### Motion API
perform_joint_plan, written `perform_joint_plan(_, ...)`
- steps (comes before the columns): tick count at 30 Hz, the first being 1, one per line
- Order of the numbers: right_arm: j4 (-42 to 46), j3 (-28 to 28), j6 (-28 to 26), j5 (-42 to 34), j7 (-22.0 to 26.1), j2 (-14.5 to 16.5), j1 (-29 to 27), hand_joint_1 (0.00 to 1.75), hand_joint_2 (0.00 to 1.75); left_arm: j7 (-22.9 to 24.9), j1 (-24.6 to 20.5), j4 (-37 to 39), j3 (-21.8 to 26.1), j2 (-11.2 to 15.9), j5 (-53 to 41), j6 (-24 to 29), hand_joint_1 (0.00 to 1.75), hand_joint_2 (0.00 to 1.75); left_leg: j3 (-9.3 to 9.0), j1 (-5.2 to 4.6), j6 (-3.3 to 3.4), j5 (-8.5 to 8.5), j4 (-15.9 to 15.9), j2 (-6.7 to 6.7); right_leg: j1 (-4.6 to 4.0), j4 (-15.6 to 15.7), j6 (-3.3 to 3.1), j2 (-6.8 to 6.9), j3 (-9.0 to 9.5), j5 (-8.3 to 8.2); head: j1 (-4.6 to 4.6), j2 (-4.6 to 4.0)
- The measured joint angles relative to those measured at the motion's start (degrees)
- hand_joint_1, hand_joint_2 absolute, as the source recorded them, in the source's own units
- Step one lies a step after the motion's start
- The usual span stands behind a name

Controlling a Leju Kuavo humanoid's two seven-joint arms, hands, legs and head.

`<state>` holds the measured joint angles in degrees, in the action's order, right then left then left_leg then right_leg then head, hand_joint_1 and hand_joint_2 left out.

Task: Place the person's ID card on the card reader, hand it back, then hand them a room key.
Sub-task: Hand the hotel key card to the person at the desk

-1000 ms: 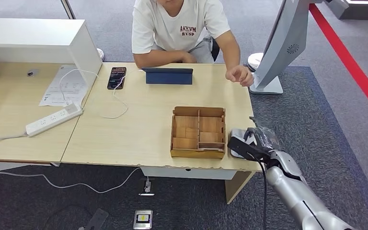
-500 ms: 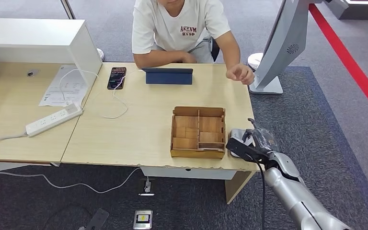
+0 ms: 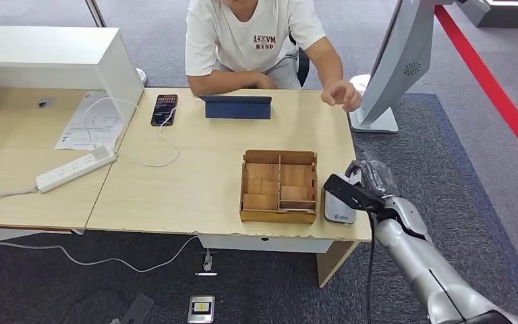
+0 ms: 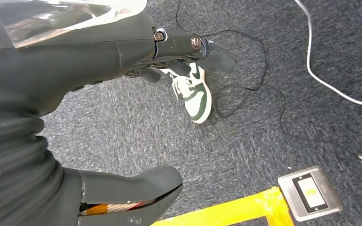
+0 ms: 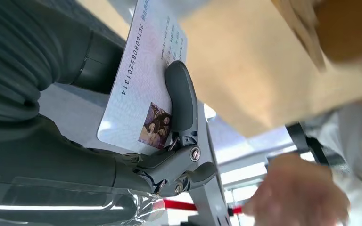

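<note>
Head view: right hand holds the ID card, raised above the grey card reader at the desk corner, beside the wooden compartment box. Right wrist view: fingers press the card's face. Person's hand hovers at the far desk edge. Left hand hangs over carpet, fingers apart, holding nothing.

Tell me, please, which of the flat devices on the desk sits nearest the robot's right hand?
The white card reader beside the wooden box, just under the right hand; the phone and tablet lie far across.
</note>
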<state>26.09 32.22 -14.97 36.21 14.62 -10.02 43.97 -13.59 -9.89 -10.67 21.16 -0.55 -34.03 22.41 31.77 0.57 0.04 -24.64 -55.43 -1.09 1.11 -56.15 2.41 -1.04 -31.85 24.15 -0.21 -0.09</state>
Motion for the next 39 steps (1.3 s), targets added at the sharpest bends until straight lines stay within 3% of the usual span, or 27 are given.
perform_joint_plan(12,2.6,-1.5,0.4,1.1,0.8,-1.3,12.3,1.75,1.75,-0.7,-0.1,0.0,-1.1,0.0,-0.4,0.5,0.0,1.75,0.0,0.0,0.0,0.01,0.0,0.0,0.0,0.0,0.0,0.0,0.0,-0.01,-0.01,0.0)
perform_joint_plan(28,0.7,-0.9,0.5,6.9,-4.3,1.1,16.0,1.74,1.75,0.6,-1.6,-0.6,-3.8,0.0,-1.5,-0.2,0.0,1.75,0.01,0.01,0.0,0.01,0.0,-0.03,-0.01,0.0,0.0,0.0,-0.01,-0.01,0.01,0.0)
perform_joint_plan(29,0.5,-0.9,0.5,7.0,-4.5,1.2,16.2,1.42,1.75,0.6,-1.7,-0.6,-4.0,0.0,-1.5,-0.2,0.0,1.75,0.02,0.01,0.0,0.01,0.0,-0.04,-0.01,0.0,0.0,0.01,-0.01,-0.01,0.01,0.0)
perform_joint_plan(32,-0.3,-1.0,0.4,7.1,-4.9,1.6,16.5,0.12,1.75,0.7,-1.7,-0.6,-4.3,0.0,-1.5,-0.1,0.0,1.75,0.04,0.01,0.0,0.01,0.0,-0.06,-0.01,0.0,0.01,0.01,-0.02,0.0,-0.01,0.0)
perform_joint_plan(33,-0.5,-1.0,0.3,7.2,-4.9,1.6,16.5,0.0,1.75,0.7,-1.7,-0.6,-4.4,0.0,-1.5,-0.1,0.0,1.75,0.05,0.01,0.0,0.0,0.0,-0.06,-0.01,0.0,0.01,0.01,-0.02,0.0,-0.01,0.0)
perform_joint_plan(39,-1.7,-1.0,-1.1,7.5,-5.2,2.1,16.6,0.0,1.75,1.0,-1.9,-0.9,-5.0,0.1,-1.3,0.0,0.0,1.75,0.05,0.01,0.0,0.0,0.0,-0.05,-0.01,0.0,0.01,0.01,-0.03,0.0,0.0,0.0)
